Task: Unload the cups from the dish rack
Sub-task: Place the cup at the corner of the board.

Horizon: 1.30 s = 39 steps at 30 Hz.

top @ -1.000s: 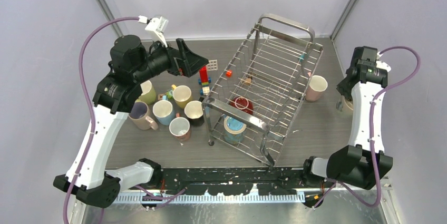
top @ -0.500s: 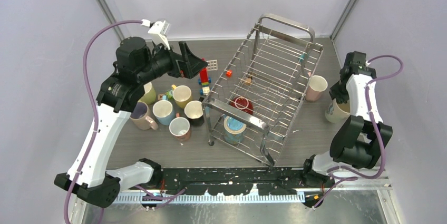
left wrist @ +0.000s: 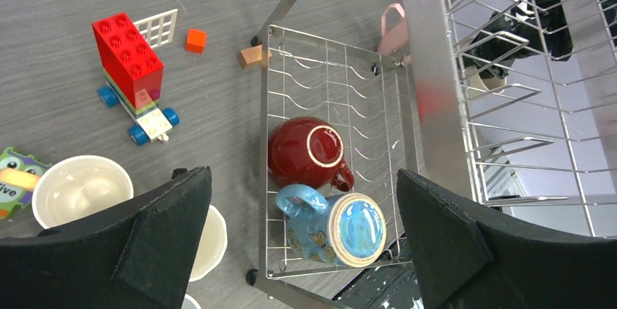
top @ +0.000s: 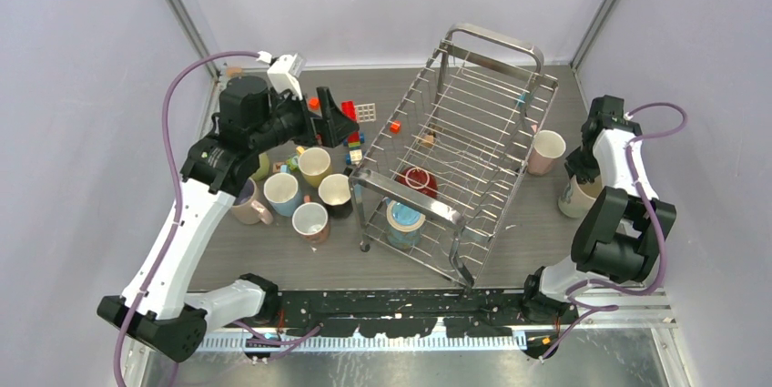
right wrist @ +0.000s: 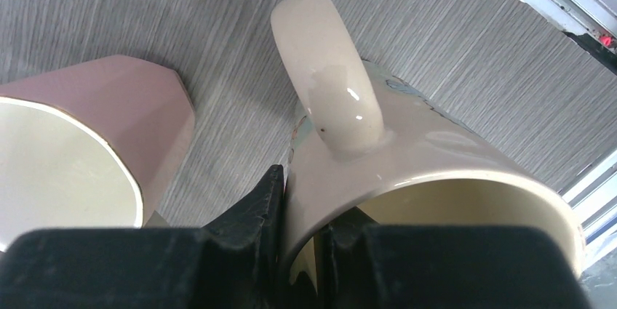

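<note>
The dish rack (top: 473,123), a tall silver wire basket, stands mid-table. At its near end are a dark red cup (top: 417,180), bottom up, and a light blue cup (top: 403,221), also bottom up. From the left wrist, the red cup (left wrist: 305,150) and blue cup (left wrist: 342,225) show between the fingers. My left gripper (top: 339,119) hangs open, high and left of the rack. My right gripper (top: 581,176) is shut on the rim of a cream cup (top: 577,198), one finger inside the wall (right wrist: 407,156). Whether that cup touches the table is unclear.
A pink cup (top: 546,150) stands just right of the rack, close to the cream cup. Several cups (top: 300,188) cluster left of the rack. A red block car (left wrist: 131,69), an orange cube (left wrist: 195,40) and a white grid piece (left wrist: 158,27) lie behind them. Small blocks (top: 395,127) lie on the table by the rack.
My left gripper has come down, still open. My right arm has folded in and carried the cream cup slightly left and nearer, beside the pink cup.
</note>
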Available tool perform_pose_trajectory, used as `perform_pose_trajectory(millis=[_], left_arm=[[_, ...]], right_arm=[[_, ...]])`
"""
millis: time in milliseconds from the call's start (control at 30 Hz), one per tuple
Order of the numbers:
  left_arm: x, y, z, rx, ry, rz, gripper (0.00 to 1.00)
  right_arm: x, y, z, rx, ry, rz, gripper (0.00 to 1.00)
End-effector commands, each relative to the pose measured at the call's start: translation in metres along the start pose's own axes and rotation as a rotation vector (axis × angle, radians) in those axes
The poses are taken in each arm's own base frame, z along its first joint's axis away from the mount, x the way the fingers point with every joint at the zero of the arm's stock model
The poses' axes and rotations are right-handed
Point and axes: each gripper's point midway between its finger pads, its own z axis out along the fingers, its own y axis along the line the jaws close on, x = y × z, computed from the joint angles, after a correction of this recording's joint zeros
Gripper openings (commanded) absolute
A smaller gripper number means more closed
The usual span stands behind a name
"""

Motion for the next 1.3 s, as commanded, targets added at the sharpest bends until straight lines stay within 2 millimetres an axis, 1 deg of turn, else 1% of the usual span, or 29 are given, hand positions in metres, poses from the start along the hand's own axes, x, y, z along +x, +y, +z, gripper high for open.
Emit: perform_pose_trajectory(millis=[0, 233, 333, 500, 567, 667, 800, 933, 1000, 1133, 1200, 1233, 1267], left_arm=[[-0.004, 0.003, -0.001, 0.003, -0.036, -0.006, 1.00], [0.015, 0.007, 0.012, 0.031, 0.019, -0.051, 1.00], [0.020, 0.005, 0.017, 0.051, 0.042, -0.063, 1.00], [0.033, 0.003, 0.027, 0.094, 0.090, -0.108, 1.00], [0.038, 0.004, 0.031, 0.101, 0.103, -0.121, 1.00], [0.044, 0.004, 0.035, 0.112, 0.123, -0.132, 1.00], [0.050, 0.005, 0.041, 0.125, 0.148, -0.145, 1.00], [0.057, 0.006, 0.046, 0.137, 0.171, -0.164, 1.00], [0.061, 0.007, 0.048, 0.138, 0.181, -0.174, 1.00], [0.069, 0.009, 0.052, 0.137, 0.203, -0.183, 1.00], [0.073, 0.008, 0.053, 0.140, 0.217, -0.184, 1.00], [0.077, 0.008, 0.053, 0.139, 0.226, -0.186, 1.00], [0.080, 0.008, 0.053, 0.136, 0.235, -0.186, 1.00]], right_arm=[[-0.020, 0.000, -0.001, 0.016, -0.080, 0.029, 0.01], [-0.016, 0.002, 0.007, 0.022, -0.054, 0.020, 0.10], [-0.017, 0.002, 0.005, 0.018, -0.055, 0.022, 0.20], [-0.019, 0.004, -0.004, -0.010, -0.068, 0.030, 0.41], [-0.020, 0.005, -0.007, -0.020, -0.072, 0.032, 0.46], [-0.020, 0.006, -0.012, -0.034, -0.072, 0.033, 0.51], [-0.025, 0.005, -0.032, -0.069, -0.102, 0.042, 0.60], [-0.028, 0.003, -0.061, -0.130, -0.148, 0.056, 0.70], [-0.029, 0.001, -0.074, -0.159, -0.169, 0.061, 0.76], [-0.026, 0.001, -0.098, -0.234, -0.196, 0.068, 0.83], [-0.023, 0.001, -0.111, -0.278, -0.209, 0.072, 0.92], [-0.021, 0.002, -0.116, -0.302, -0.213, 0.072, 0.98], [-0.020, 0.003, -0.122, -0.325, -0.222, 0.074, 1.00]])
